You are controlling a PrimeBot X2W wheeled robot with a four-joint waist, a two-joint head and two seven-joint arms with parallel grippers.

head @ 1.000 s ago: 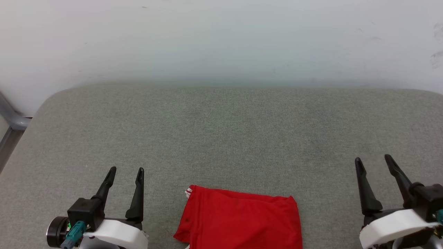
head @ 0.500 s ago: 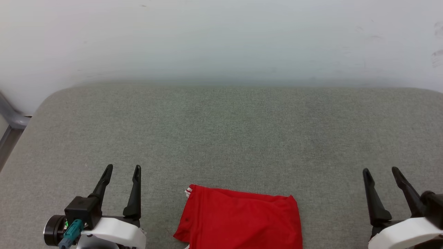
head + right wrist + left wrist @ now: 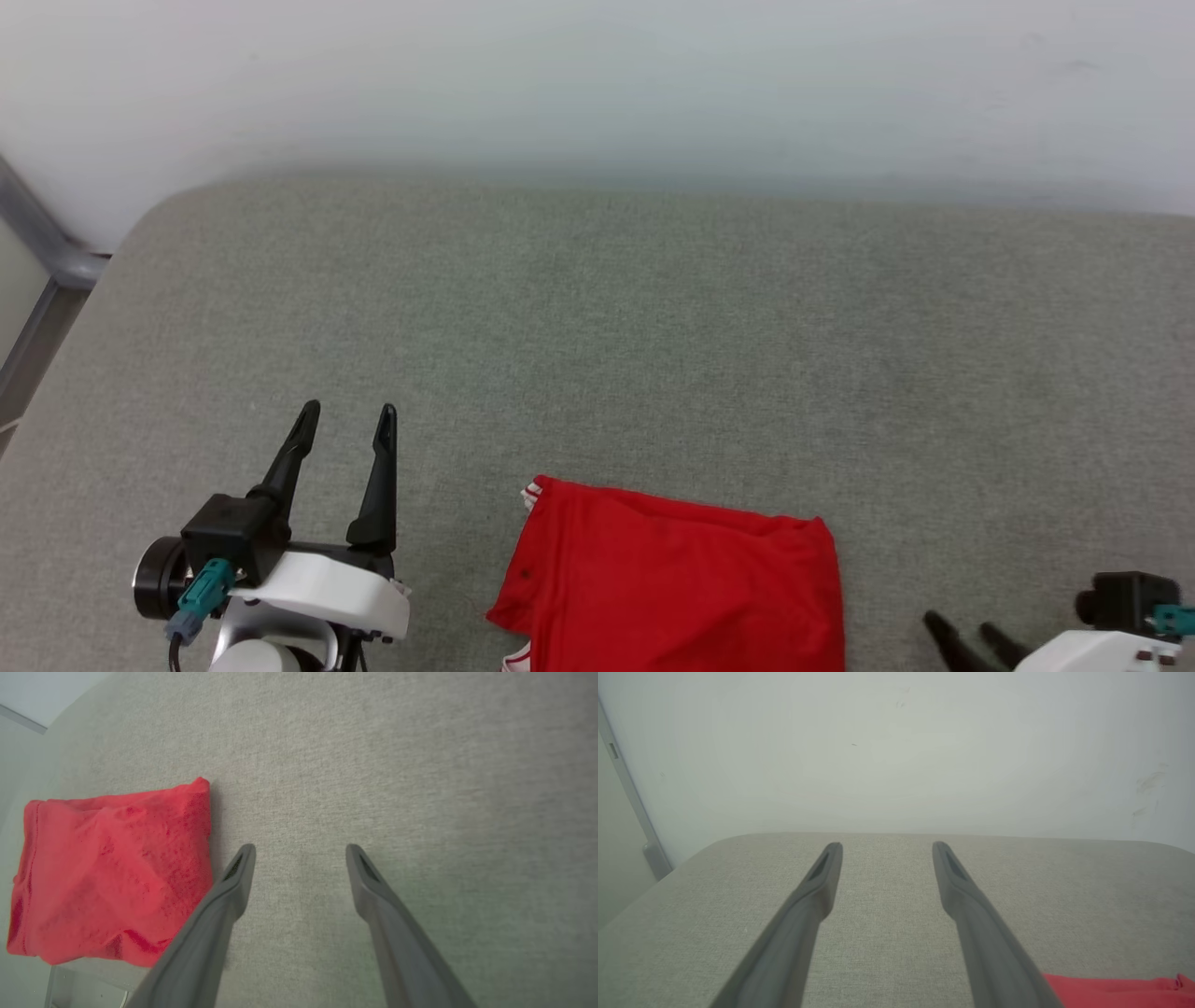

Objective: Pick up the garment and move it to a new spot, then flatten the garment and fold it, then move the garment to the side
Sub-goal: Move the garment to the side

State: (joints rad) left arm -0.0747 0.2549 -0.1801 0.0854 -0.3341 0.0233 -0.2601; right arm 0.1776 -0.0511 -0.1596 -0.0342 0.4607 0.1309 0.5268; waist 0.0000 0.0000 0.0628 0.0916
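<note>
The garment (image 3: 672,579) is a folded red rectangle with a bit of white-and-red trim at its far left corner. It lies flat at the near edge of the grey cloth-covered table (image 3: 653,327). My left gripper (image 3: 345,415) hovers open to its left with nothing between the fingers. In the left wrist view, the left gripper (image 3: 885,847) points at the far wall and the garment (image 3: 1111,991) shows at the lower right. My right gripper (image 3: 962,627) is low at the right, open and empty. In the right wrist view, the right gripper (image 3: 299,849) stands over bare cloth just right of the garment (image 3: 112,868).
A white wall (image 3: 597,84) rises behind the table's far edge. A grey metal frame (image 3: 42,252) stands off the table's left corner. In the right wrist view, the table's near edge (image 3: 84,980) runs just below the garment.
The head camera has tilted, shifting the whole picture. The right gripper has dropped and turned more steeply down toward the table. The left gripper and the garment have stayed put.
</note>
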